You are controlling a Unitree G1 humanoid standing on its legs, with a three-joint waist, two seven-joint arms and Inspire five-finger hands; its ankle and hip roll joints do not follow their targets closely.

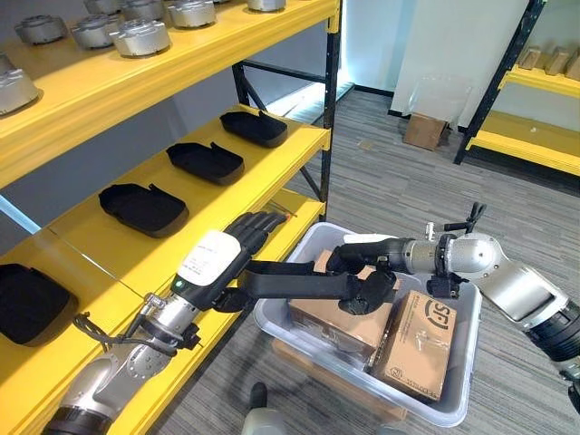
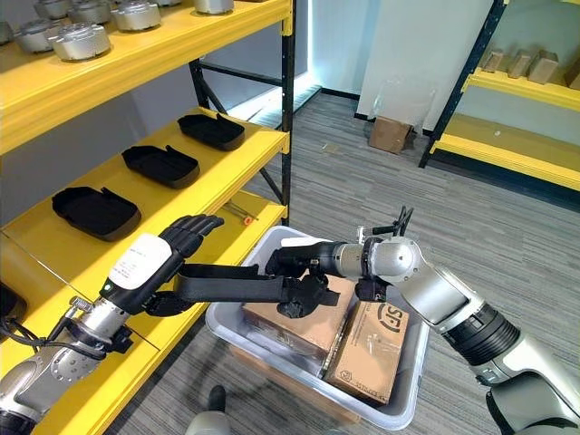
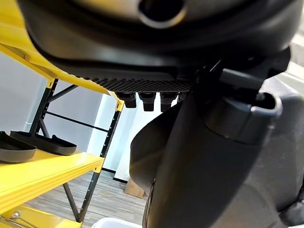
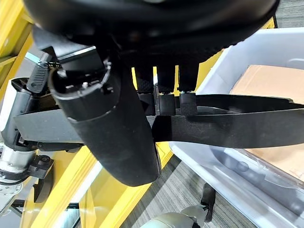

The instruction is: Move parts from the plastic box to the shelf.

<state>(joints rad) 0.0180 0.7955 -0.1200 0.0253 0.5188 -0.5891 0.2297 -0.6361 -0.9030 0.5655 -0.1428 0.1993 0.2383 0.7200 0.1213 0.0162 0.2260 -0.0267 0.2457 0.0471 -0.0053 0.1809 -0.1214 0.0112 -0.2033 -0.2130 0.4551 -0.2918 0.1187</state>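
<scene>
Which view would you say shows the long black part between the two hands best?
The left eye view: the black part shows whole, left hand to right hand, above the plastic box. The right eye view matches; the right wrist view shows a stretch.

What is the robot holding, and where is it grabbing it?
A long black part, carried by the right hand: it grips one end, the left hand is open at the other.

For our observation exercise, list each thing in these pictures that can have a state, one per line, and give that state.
Long flat black plastic part: held level by the right hand, over the box's edge.
Right hand: fingers curled round one end of the part.
Left hand: at the other end; open.
Clear plastic box: open, on the floor, holding brown cardboard cartons.
Black trays: lying flat on the yellow shelf.
</scene>
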